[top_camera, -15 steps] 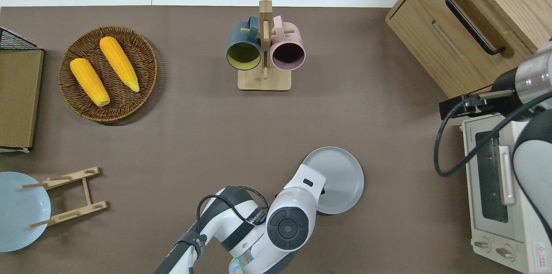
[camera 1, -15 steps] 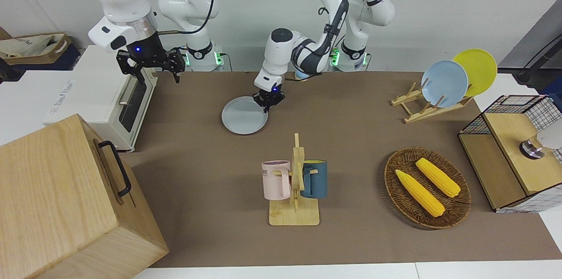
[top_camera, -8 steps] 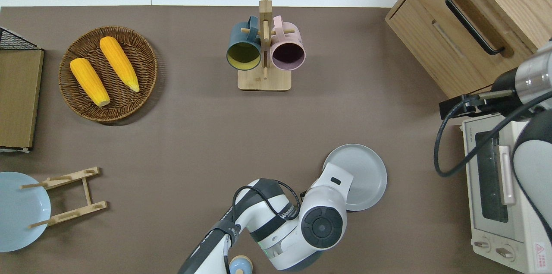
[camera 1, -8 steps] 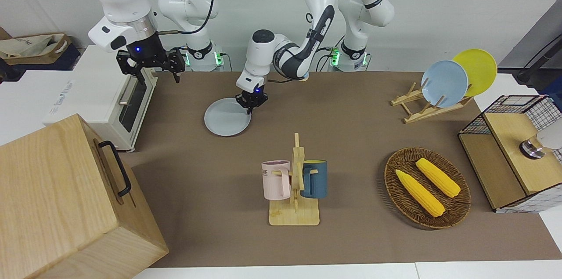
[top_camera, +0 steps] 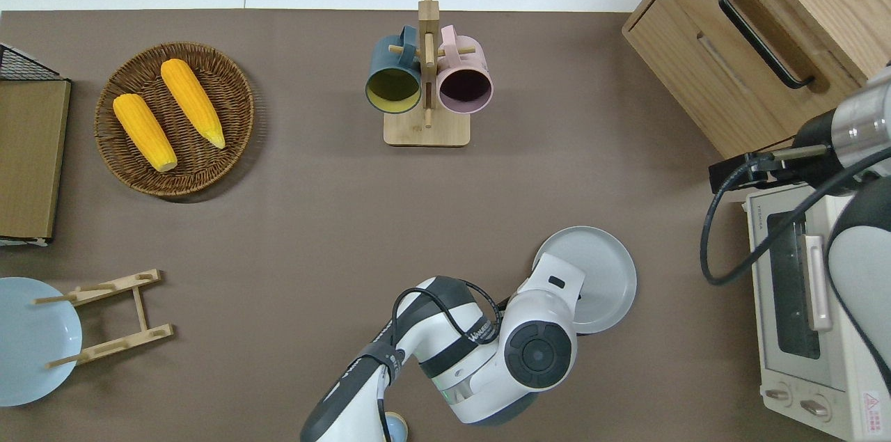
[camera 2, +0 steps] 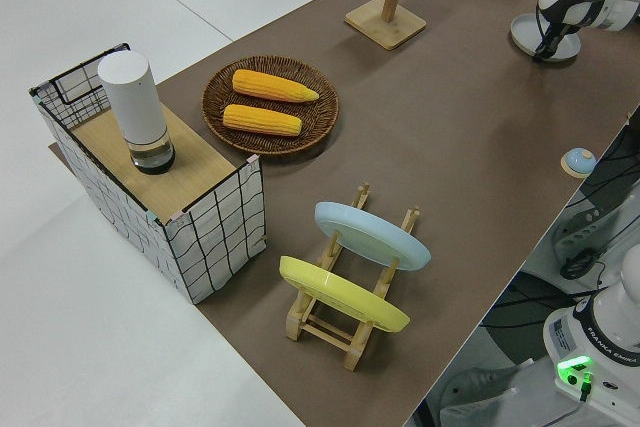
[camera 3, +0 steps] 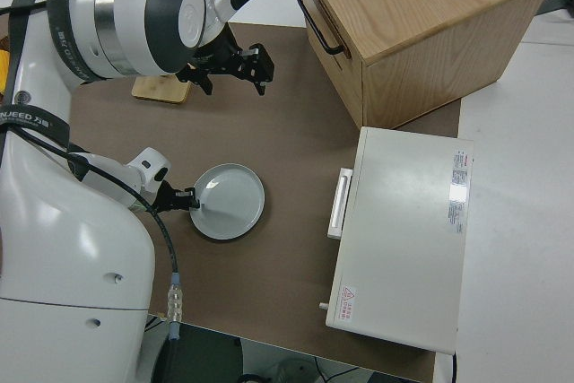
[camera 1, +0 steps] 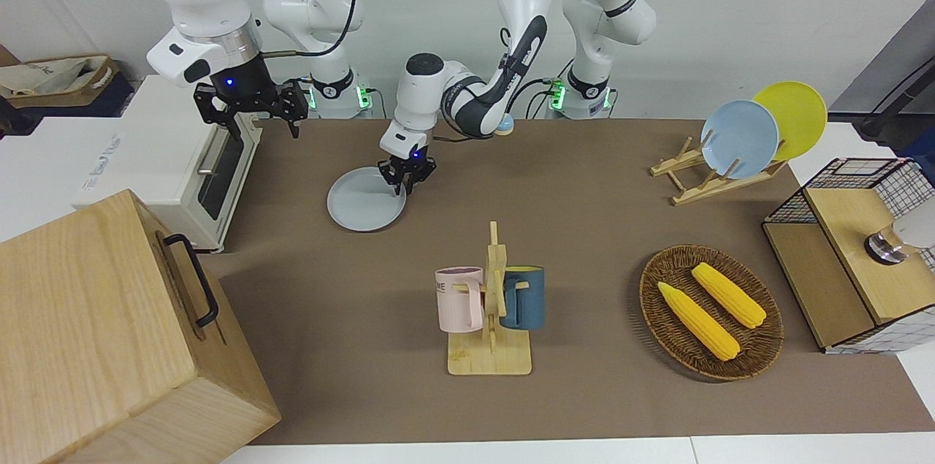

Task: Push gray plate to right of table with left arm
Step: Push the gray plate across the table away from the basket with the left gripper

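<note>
Gray plate (camera 1: 366, 199) lay flat on the brown table (camera 1: 584, 230), between the mug rack (camera 1: 491, 303) and the robots, toward the right arm's end near the toaster oven (camera 1: 182, 164). The left gripper (camera 1: 404, 175) pressed its edge, fingers' spacing unclear. The right arm was parked.

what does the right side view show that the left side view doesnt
Only the right side view shows the white toaster oven and the parked right hand. Only the left side view shows the corn basket, the plate rack and the wire crate. Both show the gray plate with the left hand on its rim.
</note>
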`<move>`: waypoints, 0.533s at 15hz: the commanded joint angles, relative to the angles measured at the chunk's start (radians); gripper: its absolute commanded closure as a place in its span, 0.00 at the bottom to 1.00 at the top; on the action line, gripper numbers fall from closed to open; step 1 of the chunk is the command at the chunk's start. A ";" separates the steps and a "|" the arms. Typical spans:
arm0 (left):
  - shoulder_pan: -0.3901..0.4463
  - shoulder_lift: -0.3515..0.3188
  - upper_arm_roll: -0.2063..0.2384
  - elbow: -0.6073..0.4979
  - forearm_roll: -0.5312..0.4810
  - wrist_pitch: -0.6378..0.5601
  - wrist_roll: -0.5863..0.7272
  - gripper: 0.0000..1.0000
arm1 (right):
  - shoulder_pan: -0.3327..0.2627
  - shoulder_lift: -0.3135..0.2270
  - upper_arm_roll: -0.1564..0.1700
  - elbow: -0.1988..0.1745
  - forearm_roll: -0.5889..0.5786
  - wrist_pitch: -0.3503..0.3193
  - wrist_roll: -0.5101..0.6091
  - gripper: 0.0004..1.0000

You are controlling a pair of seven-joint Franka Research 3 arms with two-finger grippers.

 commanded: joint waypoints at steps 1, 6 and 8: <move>-0.016 0.017 0.017 0.079 0.014 -0.091 -0.023 0.01 | -0.001 -0.006 0.000 0.001 0.007 -0.010 0.003 0.02; -0.004 0.015 0.017 0.079 0.023 -0.092 -0.014 0.01 | -0.001 -0.006 0.000 0.001 0.007 -0.010 0.003 0.02; -0.002 0.006 0.018 0.076 0.024 -0.095 -0.005 0.01 | -0.001 -0.006 0.000 0.001 0.007 -0.010 0.003 0.02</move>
